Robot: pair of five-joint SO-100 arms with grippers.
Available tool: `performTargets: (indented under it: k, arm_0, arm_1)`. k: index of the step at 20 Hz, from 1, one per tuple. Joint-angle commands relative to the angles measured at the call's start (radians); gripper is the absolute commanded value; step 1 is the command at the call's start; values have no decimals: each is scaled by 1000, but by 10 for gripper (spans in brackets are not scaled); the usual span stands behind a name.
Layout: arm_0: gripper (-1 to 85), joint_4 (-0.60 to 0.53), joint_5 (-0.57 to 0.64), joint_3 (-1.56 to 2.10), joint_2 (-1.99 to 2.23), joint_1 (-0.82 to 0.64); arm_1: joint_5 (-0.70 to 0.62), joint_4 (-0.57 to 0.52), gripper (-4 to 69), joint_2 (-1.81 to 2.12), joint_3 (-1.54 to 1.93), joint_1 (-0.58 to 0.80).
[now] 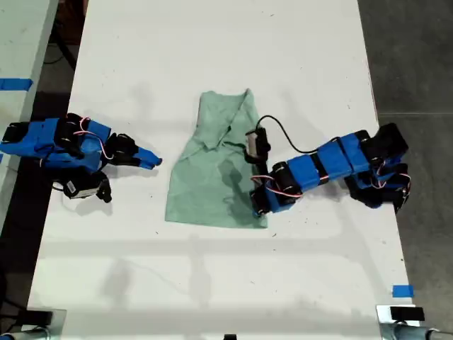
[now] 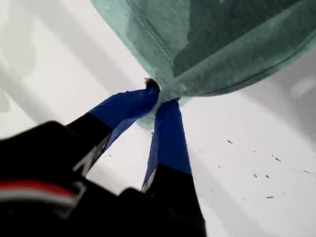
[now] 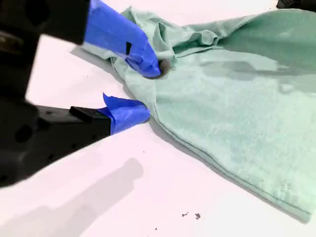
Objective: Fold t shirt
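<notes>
The white table (image 1: 212, 42) filled most of the exterior view, and the t shirt (image 1: 209, 177) lay near its centre, flat at the wide hem toward six o'clock and narrower and creased toward twelve o'clock. My first gripper (image 2: 159, 96) was closed tight on the hem corner at about five o'clock of the shirt; the cloth rose from the pinch, so I judged the corner was held in order to carry it over for a fold. My second gripper (image 3: 147, 91) stood at nine o'clock of the shirt in the exterior view, with the jaws half open and nothing between them. Its tips were just beside the crumpled edge, probably ready to take that side. The first arm lay partly over the shirt, with its black cable (image 1: 283, 134) above the cloth, so it could get in the way of the fold. A small piece of blue tape (image 1: 402, 290) sat well apart, toward five o'clock of the table.
</notes>
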Motion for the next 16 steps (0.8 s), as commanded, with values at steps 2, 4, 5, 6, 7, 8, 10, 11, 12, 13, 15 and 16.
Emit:
performTargets:
  k: [2, 4, 5, 6, 7, 8, 10, 11, 12, 13, 15, 16]
  arm_0:
    - [112, -17, 5, 17, 5, 9]
    - [112, -17, 5, 17, 5, 9]
    - [112, -17, 5, 17, 5, 9]
    - [112, -17, 5, 17, 5, 9]
    - [112, -17, 5, 17, 5, 9]
    - [112, -17, 5, 17, 5, 9]
    - [112, -17, 5, 17, 5, 9]
    - [112, -17, 5, 17, 5, 9]
    - [112, -17, 5, 17, 5, 9]
    - [112, -17, 5, 17, 5, 9]
    - [112, -17, 5, 17, 5, 9]
    - [112, -17, 5, 17, 5, 9]
  arm_1:
    - [-104, -77, 17, -66, -152, 38]
    - [-152, -161, 17, -103, -152, 51]
    - [-175, -204, 17, -126, -152, 57]
    - [-199, -247, 17, -153, -153, 63]
    - [-219, -285, 17, -184, -160, 71]
    - [-235, -314, 16, -215, -170, 75]
    - [-253, -330, 16, -288, -227, 78]
    - [-262, -331, 16, -322, -258, 80]
    - [-278, -334, 16, -347, -284, 81]
    - [-290, -334, 16, -354, -295, 81]
    - [-318, -301, 121, -350, -333, 72]
    - [-331, -261, 243, -353, -379, 66]
